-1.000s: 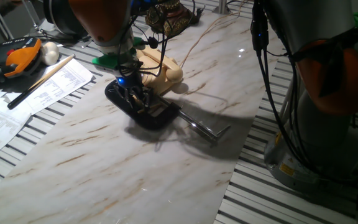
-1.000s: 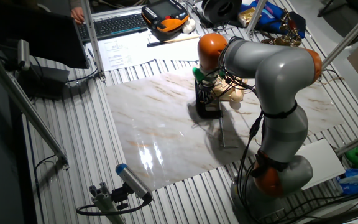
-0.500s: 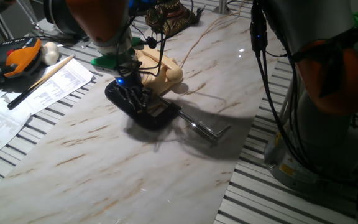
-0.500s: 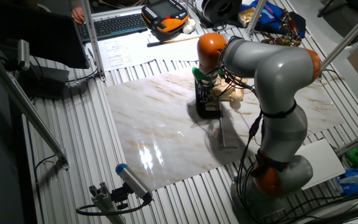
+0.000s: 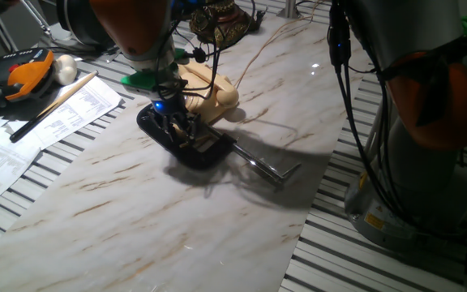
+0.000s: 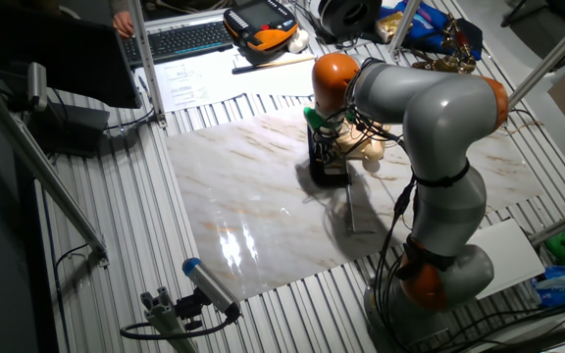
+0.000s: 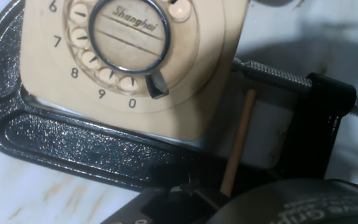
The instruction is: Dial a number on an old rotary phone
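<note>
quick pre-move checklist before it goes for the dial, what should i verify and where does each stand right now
1. Phone held in place: ok. The black C-clamp wraps the base of the old rotary phone, its screw rod meeting the phone's side.
2. Dial visible to the hand camera: ok. The finger dial with digits 6 to 0 and the finger stop are in frame.
3. Gripper over the dial: no. The gripper sits low beside the phone.
4. Jaw state: cannot tell, the fingertips are too dark in every view.
5. Stick contact: cannot tell. A thin wooden stick points out from the gripper beside the phone, not on a dial hole.
6. Handset on its cradle: ok.
</note>
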Robot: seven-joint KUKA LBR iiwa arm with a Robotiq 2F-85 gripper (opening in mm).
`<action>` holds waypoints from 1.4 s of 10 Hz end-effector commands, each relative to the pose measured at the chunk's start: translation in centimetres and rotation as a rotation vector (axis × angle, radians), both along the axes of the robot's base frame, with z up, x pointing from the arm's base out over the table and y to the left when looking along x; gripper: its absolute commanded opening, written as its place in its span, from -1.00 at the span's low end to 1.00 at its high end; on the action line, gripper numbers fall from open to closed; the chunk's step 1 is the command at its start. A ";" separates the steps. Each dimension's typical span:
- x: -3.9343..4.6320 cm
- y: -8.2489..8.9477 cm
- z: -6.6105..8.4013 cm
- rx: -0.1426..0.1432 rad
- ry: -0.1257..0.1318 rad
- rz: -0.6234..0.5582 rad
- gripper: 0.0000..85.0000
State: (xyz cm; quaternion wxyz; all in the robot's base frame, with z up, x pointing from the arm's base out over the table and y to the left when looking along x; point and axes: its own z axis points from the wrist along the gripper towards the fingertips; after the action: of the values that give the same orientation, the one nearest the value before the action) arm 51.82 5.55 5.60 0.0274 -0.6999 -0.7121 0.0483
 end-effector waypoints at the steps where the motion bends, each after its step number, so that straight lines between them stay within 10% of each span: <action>1: 0.00 0.0 0.0 0.003 -0.002 0.000 0.20; 14: -0.70 0.1 -0.1 0.037 -0.010 -0.052 0.20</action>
State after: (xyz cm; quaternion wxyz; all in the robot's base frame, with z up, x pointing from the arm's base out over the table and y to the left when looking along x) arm 51.10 5.66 5.48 0.0383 -0.7180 -0.6943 0.0309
